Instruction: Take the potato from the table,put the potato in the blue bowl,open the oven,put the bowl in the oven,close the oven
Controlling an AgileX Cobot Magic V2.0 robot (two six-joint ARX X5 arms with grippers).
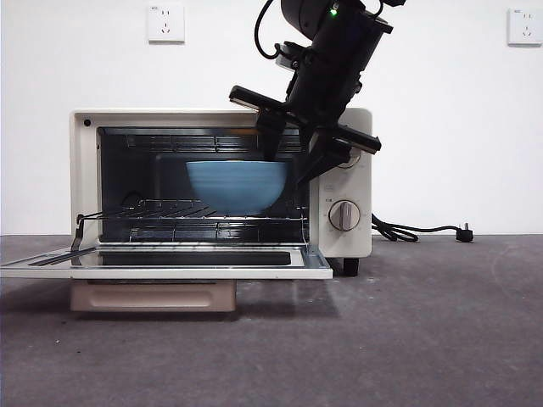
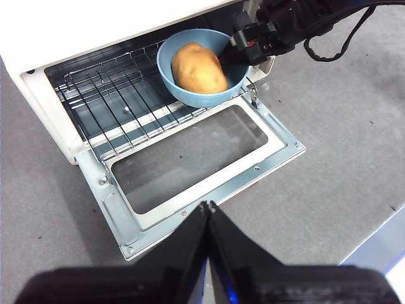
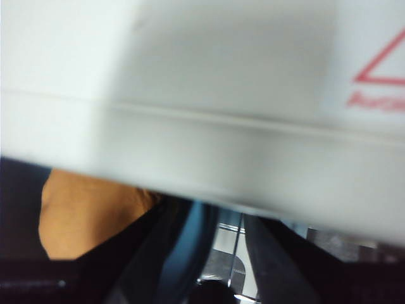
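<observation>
The cream oven point(image 1: 85, 170) stands with its door point(image 2: 272, 142) folded down flat. Inside, at the right end of the wire rack point(image 2: 107, 95), the blue bowl point(image 1: 233, 182) rests with the golden-brown potato point(image 2: 199, 66) lying in it. My right gripper point(image 1: 287, 165) reaches into the oven mouth from above. Its jaws straddle the bowl's right rim point(image 3: 190, 240), and a gap shows beside one jaw, so it is open. The potato point(image 3: 88, 215) fills that view's lower corner. My left gripper point(image 2: 207, 206) is shut on nothing, held high over the table point(image 1: 382, 339) in front of the door.
The lowered door point(image 1: 170, 271) juts out toward the camera above the table. A black cord and plug point(image 1: 407, 231) trail to the right of the oven. Two knobs point(image 1: 344, 214) sit on its right panel. Wall sockets point(image 1: 165, 23) are behind.
</observation>
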